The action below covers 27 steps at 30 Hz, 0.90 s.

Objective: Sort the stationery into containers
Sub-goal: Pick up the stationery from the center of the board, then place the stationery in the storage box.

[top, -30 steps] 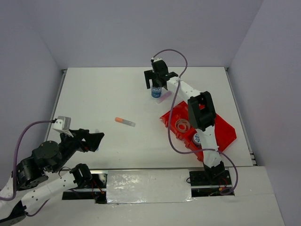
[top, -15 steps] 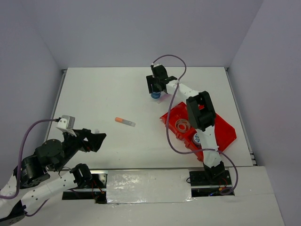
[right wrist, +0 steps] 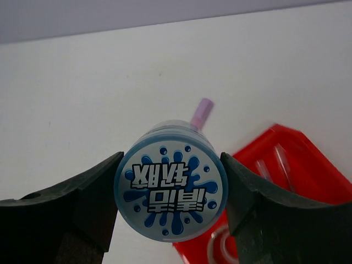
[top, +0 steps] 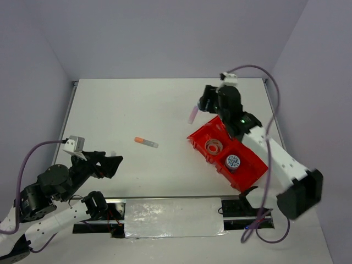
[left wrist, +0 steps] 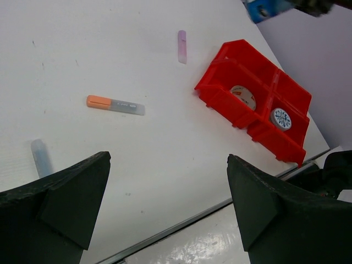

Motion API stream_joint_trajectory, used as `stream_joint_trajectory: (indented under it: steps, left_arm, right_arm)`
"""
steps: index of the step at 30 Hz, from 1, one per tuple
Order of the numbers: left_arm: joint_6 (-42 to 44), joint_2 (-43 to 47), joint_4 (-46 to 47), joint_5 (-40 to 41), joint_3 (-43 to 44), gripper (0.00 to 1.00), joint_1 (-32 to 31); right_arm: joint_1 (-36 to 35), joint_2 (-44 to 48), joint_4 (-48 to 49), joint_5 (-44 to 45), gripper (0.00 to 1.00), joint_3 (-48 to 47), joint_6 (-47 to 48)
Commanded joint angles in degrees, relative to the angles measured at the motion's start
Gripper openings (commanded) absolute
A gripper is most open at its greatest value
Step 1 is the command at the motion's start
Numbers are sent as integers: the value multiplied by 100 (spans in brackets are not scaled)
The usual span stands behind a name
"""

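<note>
The right gripper (right wrist: 171,193) pinches a round blue-white patterned roll (right wrist: 171,187) by its sides. Its fingers (right wrist: 82,212) are partly spread and pressed to the rim. It hangs above the table (top: 110,110), by the far corner of the red tray (top: 252,165), with the pink stick (top: 192,114) just to its left. That arm reaches from an elbow low on the right, the forearm slanting up to the wrist.

The left gripper (left wrist: 165,203) is spread wide, holding nothing, high near its base. An orange-tipped marker (left wrist: 115,104) and a light blue pen (left wrist: 41,157) lie ahead of it.
</note>
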<state>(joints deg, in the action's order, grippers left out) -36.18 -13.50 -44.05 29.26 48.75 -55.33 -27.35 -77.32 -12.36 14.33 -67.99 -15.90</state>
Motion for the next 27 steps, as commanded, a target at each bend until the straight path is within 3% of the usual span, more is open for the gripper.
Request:
stream_joint_trajectory:
  steps: [1, 6, 11, 16, 19, 24, 27]
  left_arm:
    - [68, 180, 283, -8, 82, 99, -22]
    - [76, 242, 309, -51, 73, 99, -22]
    - [41, 93, 274, -34, 99, 99, -22]
    - [-64, -39, 178, 71, 143, 99, -22]
    - [-108, -4, 125, 141, 161, 99, -22]
    - [-152, 145, 99, 212, 152, 99, -22]
    - [-152, 233, 107, 212, 152, 99, -22]
  right_arm:
    - [37, 1111, -1360, 1465, 0, 967, -1427]
    - [37, 3541, -2567, 2144, 0, 2235, -3065]
    - [64, 5023, -4008, 2513, 0, 2826, -4385]
    - [64, 4963, -5468, 2698, 0, 2562, -5307]
    - [64, 4964, -5714, 2628, 0, 2545, -5572]
    - [64, 4446, -6995, 3109, 0, 2264, -6852]
    - [72, 4190, -7043, 3103, 0, 2246, -6953]
